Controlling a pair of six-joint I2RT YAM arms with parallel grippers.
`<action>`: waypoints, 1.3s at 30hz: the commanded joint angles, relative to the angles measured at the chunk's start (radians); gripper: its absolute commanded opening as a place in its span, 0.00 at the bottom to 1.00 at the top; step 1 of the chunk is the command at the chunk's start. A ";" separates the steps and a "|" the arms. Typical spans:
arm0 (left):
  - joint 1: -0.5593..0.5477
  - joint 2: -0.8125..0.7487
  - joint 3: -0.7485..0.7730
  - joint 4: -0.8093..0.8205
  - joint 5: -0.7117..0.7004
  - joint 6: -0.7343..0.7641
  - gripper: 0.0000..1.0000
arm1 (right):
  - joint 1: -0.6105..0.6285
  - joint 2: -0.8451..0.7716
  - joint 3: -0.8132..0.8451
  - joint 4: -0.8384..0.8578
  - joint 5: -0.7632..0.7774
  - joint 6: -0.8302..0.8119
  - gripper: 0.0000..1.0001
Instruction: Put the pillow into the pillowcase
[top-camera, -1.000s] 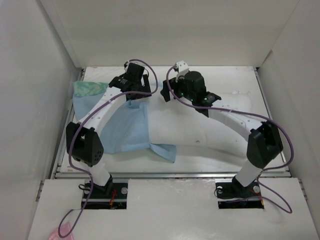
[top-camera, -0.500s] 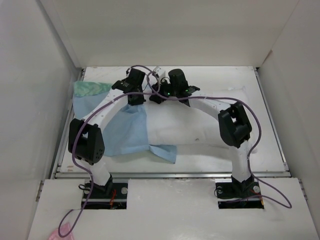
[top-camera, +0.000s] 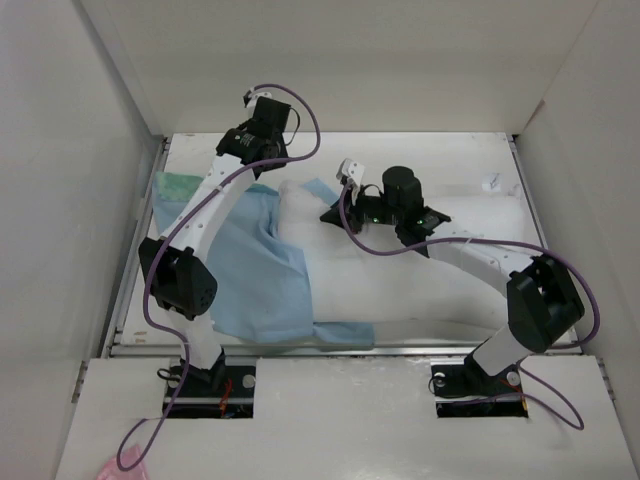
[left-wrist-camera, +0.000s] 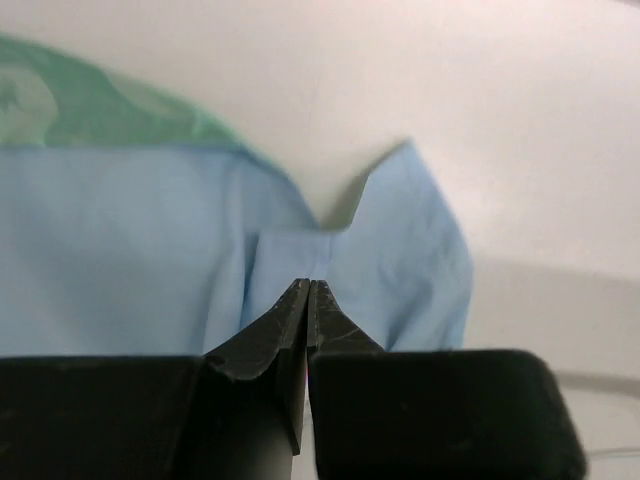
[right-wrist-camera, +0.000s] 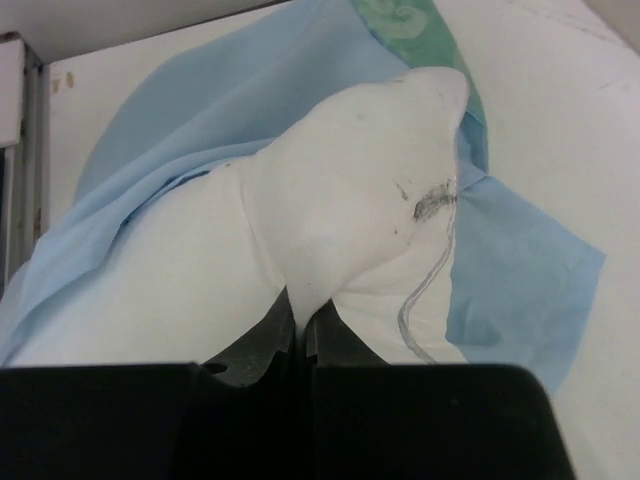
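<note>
The white pillow (top-camera: 420, 285) lies across the middle of the table. Its left end sits over the pale blue pillowcase (top-camera: 245, 285). My right gripper (top-camera: 328, 212) is shut on a bunched corner of the pillow (right-wrist-camera: 340, 200), with white fabric pinched at my right gripper's (right-wrist-camera: 305, 312) tips. My left gripper (top-camera: 265, 166) is raised at the far left. In the wrist view my left gripper (left-wrist-camera: 308, 288) is shut, and the pillowcase (left-wrist-camera: 120, 250) lies below its empty tips. The teal-green face (left-wrist-camera: 90, 110) shows at the cloth's far edge.
White walls close in the table at left, back and right. A metal rail (top-camera: 420, 347) runs along the near edge. A small white object (top-camera: 490, 183) lies at the far right. Purple cables (top-camera: 300, 110) loop off both arms.
Both grippers have closed. The left arm lifted toward the back empty. The right arm moved toward the near edge with the pillow corner. The blue cloth now spreads to the near edge.
</note>
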 joint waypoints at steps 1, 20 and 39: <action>0.009 0.031 0.140 -0.022 -0.067 0.003 0.00 | 0.051 0.006 -0.060 0.085 -0.106 0.012 0.00; -0.088 -0.459 -0.559 -0.085 0.352 -0.143 0.76 | -0.010 0.045 -0.083 0.065 0.196 0.198 0.00; -0.016 -0.315 -0.423 -0.118 0.122 -0.080 0.00 | 0.000 -0.101 -0.163 0.008 0.267 0.154 0.00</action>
